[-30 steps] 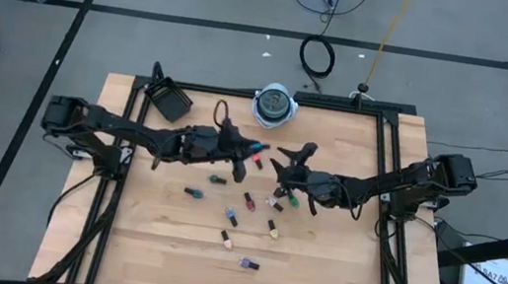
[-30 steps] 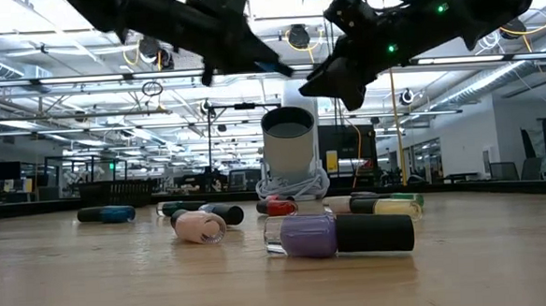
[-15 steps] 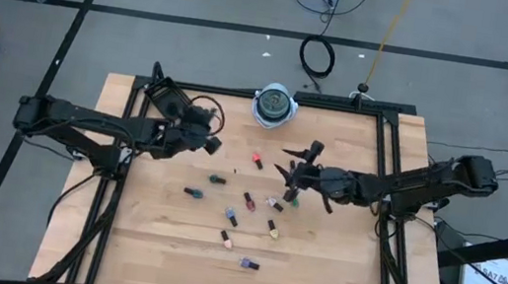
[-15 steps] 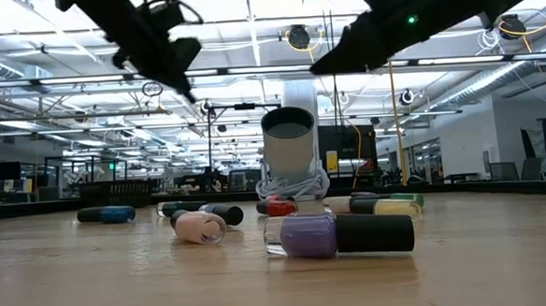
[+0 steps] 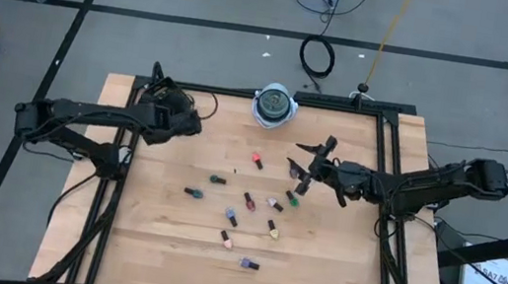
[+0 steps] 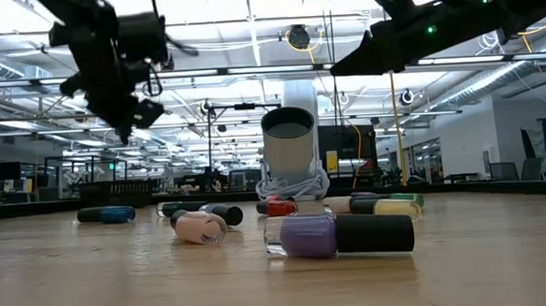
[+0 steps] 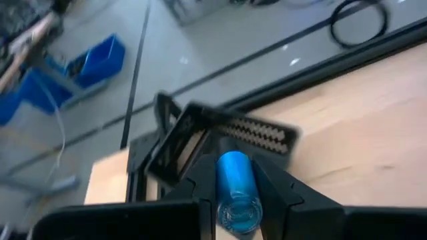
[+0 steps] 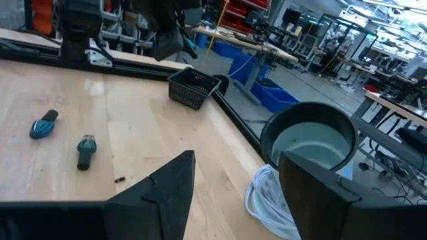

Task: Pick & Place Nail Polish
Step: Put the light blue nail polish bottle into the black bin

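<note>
One blue bottle (image 7: 235, 190) is clamped in the left fingers (image 5: 181, 118), held just beside the black basket (image 5: 163, 94); next it needs lowering and release inside. Right fingers (image 5: 316, 161) hover apart, empty, above the bottles (image 5: 248, 201) lying mid-desk (image 5: 335, 273).

The table (image 5: 159, 248) is pale, smooth wood with visible grain. The nail polish (image 6: 338, 234) bottles look glossy, their dark caps smooth plastic.

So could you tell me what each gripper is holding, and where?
Left gripper pinches the small blue nail polish bottle across its sides; right gripper holds nothing.
</note>
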